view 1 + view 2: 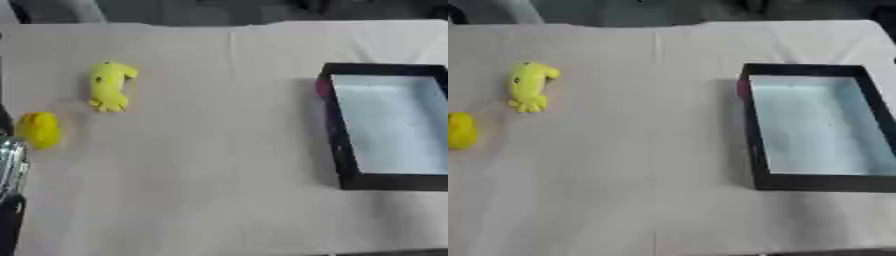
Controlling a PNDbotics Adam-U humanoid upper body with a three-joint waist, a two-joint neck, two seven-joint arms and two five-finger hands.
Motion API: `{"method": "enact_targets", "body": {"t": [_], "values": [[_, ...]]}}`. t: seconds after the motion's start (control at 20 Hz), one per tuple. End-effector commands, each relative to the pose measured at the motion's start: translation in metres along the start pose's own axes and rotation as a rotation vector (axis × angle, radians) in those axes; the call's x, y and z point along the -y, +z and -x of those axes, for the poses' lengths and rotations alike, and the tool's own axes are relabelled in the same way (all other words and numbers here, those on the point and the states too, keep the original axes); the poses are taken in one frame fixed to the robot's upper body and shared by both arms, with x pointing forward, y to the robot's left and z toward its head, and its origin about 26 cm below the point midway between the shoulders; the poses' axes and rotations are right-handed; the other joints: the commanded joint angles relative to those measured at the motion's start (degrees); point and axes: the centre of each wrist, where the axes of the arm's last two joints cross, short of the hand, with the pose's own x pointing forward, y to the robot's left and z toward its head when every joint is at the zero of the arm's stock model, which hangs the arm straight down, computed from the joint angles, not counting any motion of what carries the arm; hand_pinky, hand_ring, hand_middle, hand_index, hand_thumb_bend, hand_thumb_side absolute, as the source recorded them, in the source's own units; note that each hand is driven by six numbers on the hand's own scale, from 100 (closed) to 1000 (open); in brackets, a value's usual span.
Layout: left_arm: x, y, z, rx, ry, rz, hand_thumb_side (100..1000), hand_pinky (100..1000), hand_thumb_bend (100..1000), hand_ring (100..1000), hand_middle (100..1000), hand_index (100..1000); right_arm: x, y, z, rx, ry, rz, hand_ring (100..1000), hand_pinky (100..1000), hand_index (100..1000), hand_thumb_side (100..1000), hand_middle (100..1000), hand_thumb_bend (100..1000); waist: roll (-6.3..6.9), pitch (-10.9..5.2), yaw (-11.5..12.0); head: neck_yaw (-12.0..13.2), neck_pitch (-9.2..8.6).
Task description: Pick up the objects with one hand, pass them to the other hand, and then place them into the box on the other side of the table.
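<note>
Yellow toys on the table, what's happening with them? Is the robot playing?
Nothing is holding them right now. A long yellow toy and a rounder yellow one lie apart on the left side of the cloth-covered table. The black box on the right has nothing inside yet. Only a bit of the robot's left arm peeks in at the left edge of the left eye view; neither hand shows. So both toys wait to be picked up, passed over and dropped in.
</note>
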Motion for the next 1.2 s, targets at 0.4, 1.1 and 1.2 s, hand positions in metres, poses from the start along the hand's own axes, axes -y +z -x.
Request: {"method": "enact_targets", "body": {"t": [0.4, 1.1, 1.2], "values": [[0.000, -0.009, -0.016, 0.052, -0.016, 0.004, 609, 928, 340, 735, 740, 882, 0.004, -0.005, -0.013, 0.032, 0.037, 0.001, 1000, 1000, 1000, 650, 1000, 100, 1.09, -0.94, -0.4, 0.7, -0.57], [-0.082, -0.039, -0.059, -0.190, -0.522, 0.245, 436, 998, 393, 808, 775, 915, 0.015, -0.004, -0.016, 0.021, 0.093, 0.012, 1000, 1000, 1000, 650, 1000, 100, 3.19, -1.33, 1.1, 2.0, 0.58], [-0.092, -0.040, -0.060, -0.275, -0.599, 0.300, 442, 1000, 404, 819, 782, 922, 0.015, -0.004, -0.016, 0.020, 0.099, 0.010, 1000, 1000, 1000, 648, 1000, 100, 3.33, -1.35, 1.2, 3.0, 0.68]]}}
